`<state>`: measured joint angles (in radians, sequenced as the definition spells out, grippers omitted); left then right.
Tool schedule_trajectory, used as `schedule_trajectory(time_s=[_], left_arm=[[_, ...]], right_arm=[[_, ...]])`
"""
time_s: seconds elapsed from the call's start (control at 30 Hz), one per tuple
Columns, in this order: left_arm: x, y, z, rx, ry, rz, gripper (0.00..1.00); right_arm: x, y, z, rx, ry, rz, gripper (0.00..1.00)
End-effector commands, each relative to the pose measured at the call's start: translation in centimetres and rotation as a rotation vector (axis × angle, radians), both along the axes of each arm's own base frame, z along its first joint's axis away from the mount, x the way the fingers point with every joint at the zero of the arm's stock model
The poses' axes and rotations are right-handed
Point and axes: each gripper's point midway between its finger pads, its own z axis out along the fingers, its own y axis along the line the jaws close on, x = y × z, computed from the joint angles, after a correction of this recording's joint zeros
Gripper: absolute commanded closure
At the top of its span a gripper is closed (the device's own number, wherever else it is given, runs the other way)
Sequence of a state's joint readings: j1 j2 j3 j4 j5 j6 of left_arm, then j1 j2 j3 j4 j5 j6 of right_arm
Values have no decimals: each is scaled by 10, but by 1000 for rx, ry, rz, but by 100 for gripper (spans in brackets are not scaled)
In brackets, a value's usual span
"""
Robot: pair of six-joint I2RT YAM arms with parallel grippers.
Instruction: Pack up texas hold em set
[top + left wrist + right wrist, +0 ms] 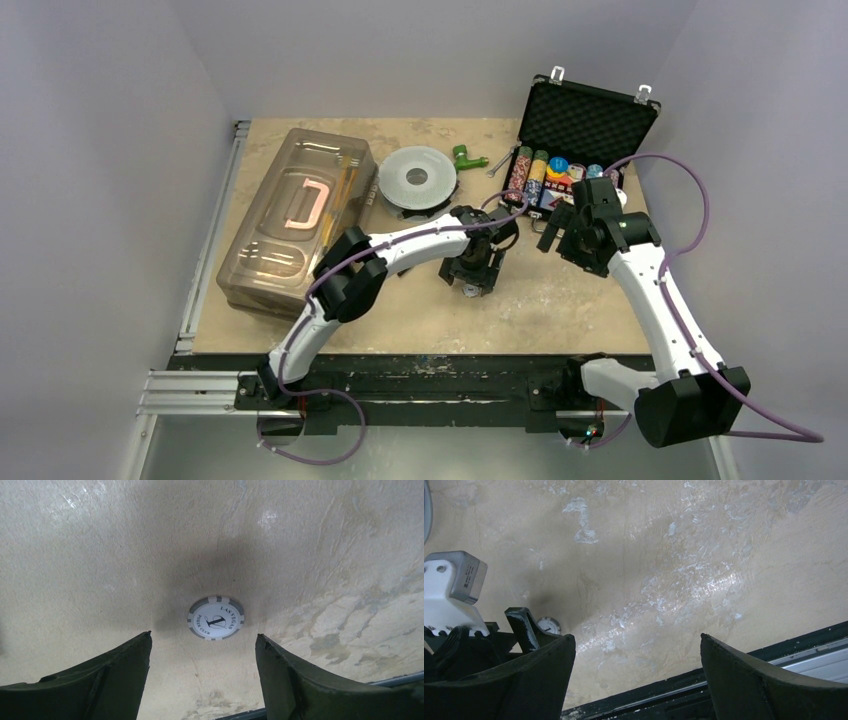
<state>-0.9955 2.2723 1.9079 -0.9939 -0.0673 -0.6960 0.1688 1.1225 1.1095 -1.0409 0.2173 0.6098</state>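
The black briefcase (590, 118) stands open at the back right, foam lid up, with multicoloured chip rows (540, 178) inside. A single white and grey poker chip (216, 618) lies flat on the table; it also shows in the top view (468, 291) and in the right wrist view (548, 625). My left gripper (202, 642) hangs open just above the chip, fingers either side and a little short of it. My right gripper (638, 642) is open and empty, raised in front of the briefcase (565, 230).
A large clear plastic bin (290, 215) lies at the left. A round grey disc spool (417, 178) and a green fitting (464, 156) sit at the back middle. The table's front edge with its metal rail (744, 665) runs low across the right wrist view.
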Motion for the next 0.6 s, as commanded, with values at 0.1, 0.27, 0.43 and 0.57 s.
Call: schedule_trajectory(time_s=[0.1,0.27,0.43,0.57], left_arm=[[13,-8,0,46,-41,8,30],[13,-3,-7,87,-49,7,31],[14,1,-9,116,-65,6,36],[7,1,-10,133,-57,2,39]], right_arm=[[-4,0,6,13,-23,-14,9],[-4,0,5,18,-19,-14,9],[-4,1,4,21,-17,-12,9],[-3,4,0,33,-11,-9,9]])
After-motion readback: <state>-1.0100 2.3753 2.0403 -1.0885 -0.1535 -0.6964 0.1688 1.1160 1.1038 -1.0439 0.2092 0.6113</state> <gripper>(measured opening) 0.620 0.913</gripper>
